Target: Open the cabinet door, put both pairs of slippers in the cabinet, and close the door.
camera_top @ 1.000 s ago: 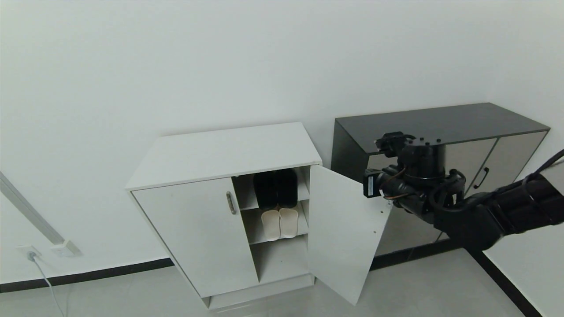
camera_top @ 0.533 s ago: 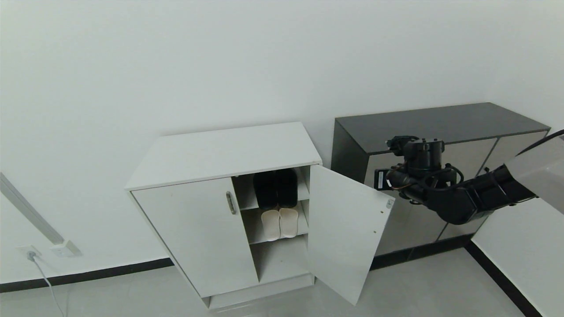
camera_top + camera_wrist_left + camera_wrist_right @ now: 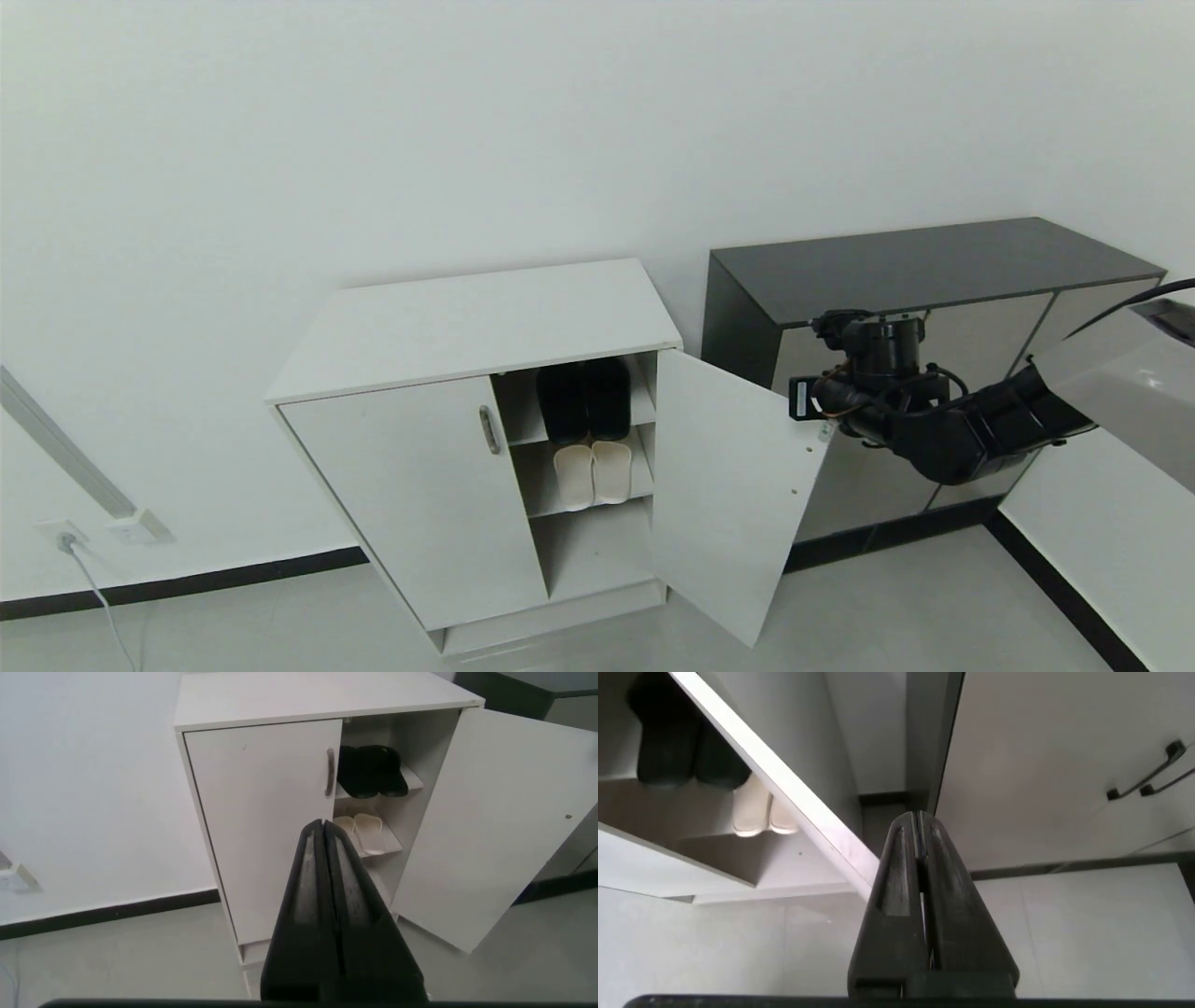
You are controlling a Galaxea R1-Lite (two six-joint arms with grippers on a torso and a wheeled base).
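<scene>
**A:** Jaws, both sides?

**B:** Pinched together, holding nothing. The left gripper (image 3: 323, 826) faces the white cabinet (image 3: 467, 322) from well back. The right gripper (image 3: 922, 819) sits at the outer edge of the open right door (image 3: 728, 485).

**A:** What's around them?

**B:** The left door (image 3: 420, 495) is closed. A dark sideboard (image 3: 924, 257) stands just beside the cabinet, behind the right arm.

**A:** Slippers?

**B:** Both pairs are inside. The black pair (image 3: 586, 399) is on the upper shelf (image 3: 642, 399), and the cream pair (image 3: 593, 473) is on the middle shelf (image 3: 639, 478).

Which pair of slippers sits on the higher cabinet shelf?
The black pair, the dark ones on top; the cream pair lies directly below them.
</scene>
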